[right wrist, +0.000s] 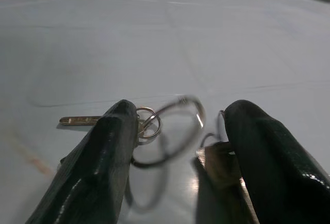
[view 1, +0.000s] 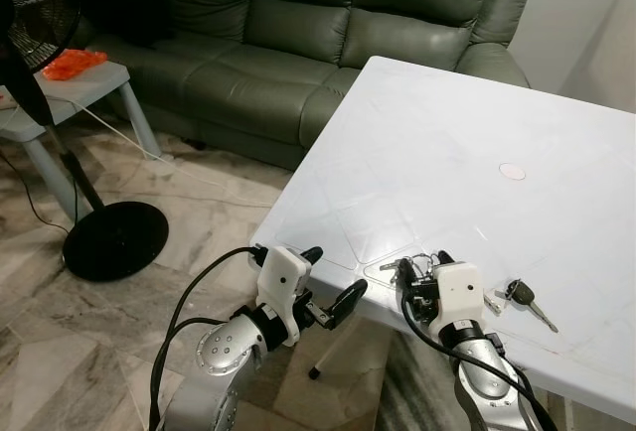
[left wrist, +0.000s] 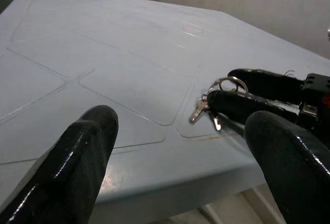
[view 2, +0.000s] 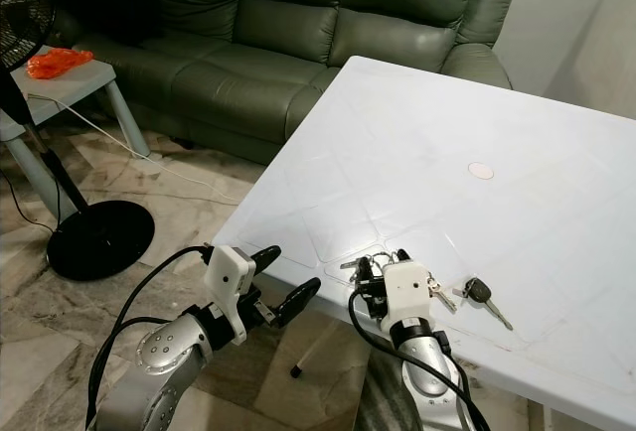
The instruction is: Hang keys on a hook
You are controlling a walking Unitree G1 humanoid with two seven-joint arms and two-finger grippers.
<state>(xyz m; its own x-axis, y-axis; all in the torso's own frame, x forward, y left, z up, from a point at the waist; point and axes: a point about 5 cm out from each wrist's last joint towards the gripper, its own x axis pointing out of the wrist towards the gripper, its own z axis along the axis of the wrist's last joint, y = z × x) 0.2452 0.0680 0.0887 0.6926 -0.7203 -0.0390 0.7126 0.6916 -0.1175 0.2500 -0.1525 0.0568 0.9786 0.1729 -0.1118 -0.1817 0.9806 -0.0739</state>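
A bunch of silver keys on metal rings [right wrist: 170, 118] lay on the white plastic counter [view 1: 447, 153], close to its near edge and not far from the near left corner. The right pincer [view 1: 422, 274] rested low over that bunch with its two black fingers [right wrist: 98, 167] spread apart, one on either side of the rings; they straddled the keys without clamping them. Just beside the pincer, further along the near edge to the right, a black-headed key [view 1: 527, 297] lay flat on the counter. The left pincer [view 1: 330, 282] hung off the counter's near left corner, over the marble floor [view 1: 60, 322], its fingers wide apart and holding nothing. A grey-green leather sofa [view 1: 298, 34] stood beyond the counter's far edge.
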